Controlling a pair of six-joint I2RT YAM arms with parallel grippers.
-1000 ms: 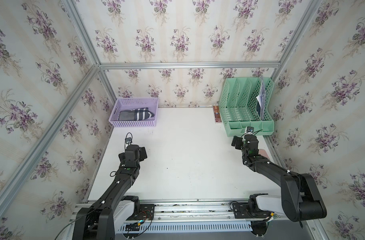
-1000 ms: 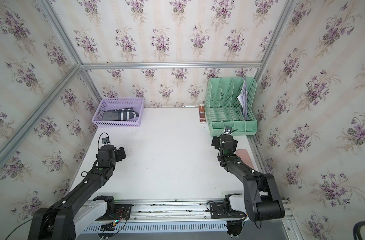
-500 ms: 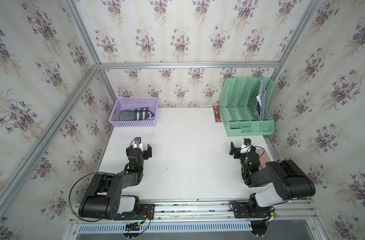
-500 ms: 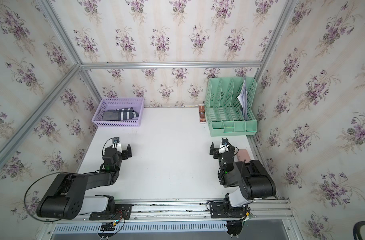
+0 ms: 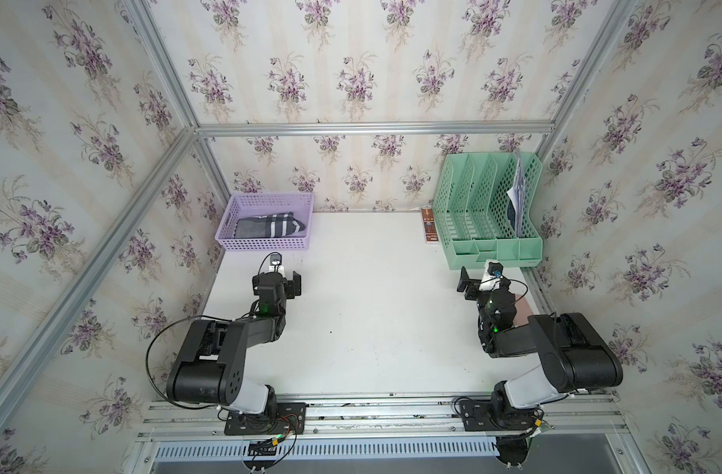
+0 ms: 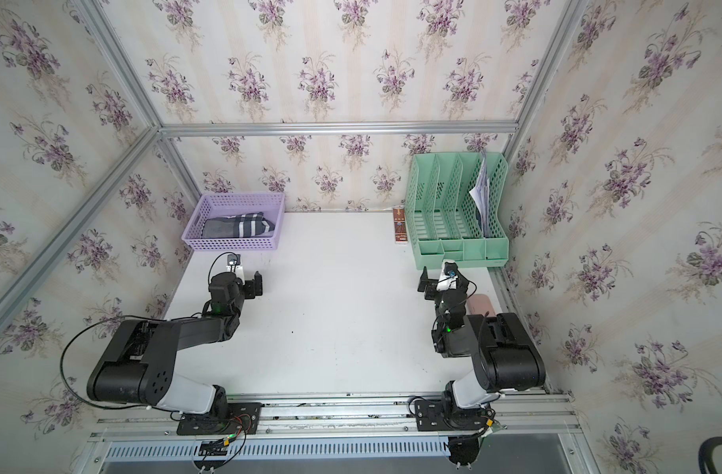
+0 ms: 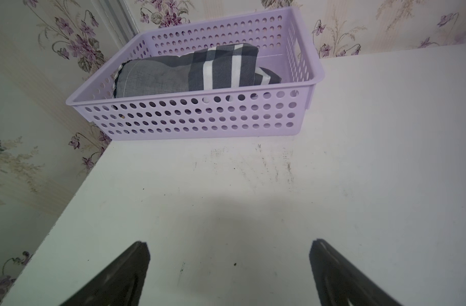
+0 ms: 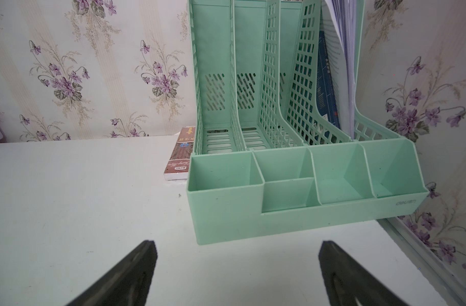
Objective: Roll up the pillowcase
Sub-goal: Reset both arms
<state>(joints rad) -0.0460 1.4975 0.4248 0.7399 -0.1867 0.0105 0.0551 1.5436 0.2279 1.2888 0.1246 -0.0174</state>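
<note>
Right now the pillowcase [image 7: 189, 71] lies bundled in the lilac basket [image 7: 194, 119], straight ahead of my left gripper [image 7: 229, 242], its long side across the reach. My 2 grippers are wide open, holding nothing; the right gripper [image 8: 237, 242] is far from it.

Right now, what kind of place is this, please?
Probably a robot test booth dressed as a home room: flowered wallpaper in an aluminium frame, a left arm and a right arm bolted to a rail at a white table, with a lilac basket and a green file organiser.
</note>
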